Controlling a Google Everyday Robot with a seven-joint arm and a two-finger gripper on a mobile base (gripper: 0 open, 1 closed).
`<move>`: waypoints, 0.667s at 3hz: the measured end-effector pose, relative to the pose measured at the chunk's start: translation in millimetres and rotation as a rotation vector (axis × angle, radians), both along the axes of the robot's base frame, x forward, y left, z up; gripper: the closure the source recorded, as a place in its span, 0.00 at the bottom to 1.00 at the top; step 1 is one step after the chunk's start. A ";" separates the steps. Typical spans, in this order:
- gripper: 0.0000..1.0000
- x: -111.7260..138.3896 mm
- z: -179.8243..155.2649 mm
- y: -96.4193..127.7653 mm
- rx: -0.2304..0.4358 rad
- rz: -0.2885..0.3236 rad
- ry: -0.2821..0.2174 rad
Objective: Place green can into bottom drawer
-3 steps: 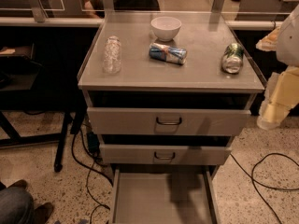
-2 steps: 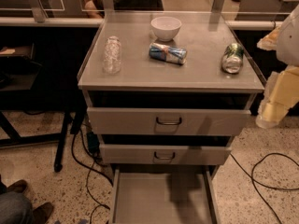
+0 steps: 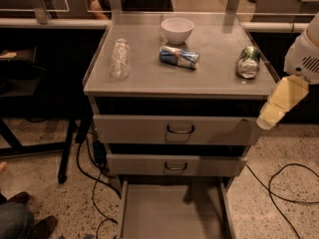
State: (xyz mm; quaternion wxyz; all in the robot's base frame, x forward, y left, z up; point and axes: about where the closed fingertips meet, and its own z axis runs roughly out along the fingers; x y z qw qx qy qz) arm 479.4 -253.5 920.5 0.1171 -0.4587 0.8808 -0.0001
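Note:
The green can (image 3: 248, 62) lies on its side near the right edge of the grey cabinet top (image 3: 149, 78), one shiny end facing the camera. The bottom drawer (image 3: 172, 215) is pulled out at floor level, and its flat grey floor is bare. My gripper (image 3: 267, 118) hangs at the far right, beside the cabinet's right front corner. It is higher than the can and to the right of it, and is not touching the can.
On the cabinet top are a clear plastic bottle (image 3: 120, 59), a blue-and-silver can (image 3: 179, 57) on its side and a white bowl (image 3: 177, 30). The two upper drawers (image 3: 179, 130) stick out slightly. Cables (image 3: 284, 183) trail on the floor, and a person's shoes (image 3: 22, 218) are at lower left.

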 end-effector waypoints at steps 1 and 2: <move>0.00 16.4 -14.8 -20.4 0.080 -0.221 0.070; 0.00 18.7 -14.4 -20.5 0.087 -0.254 0.065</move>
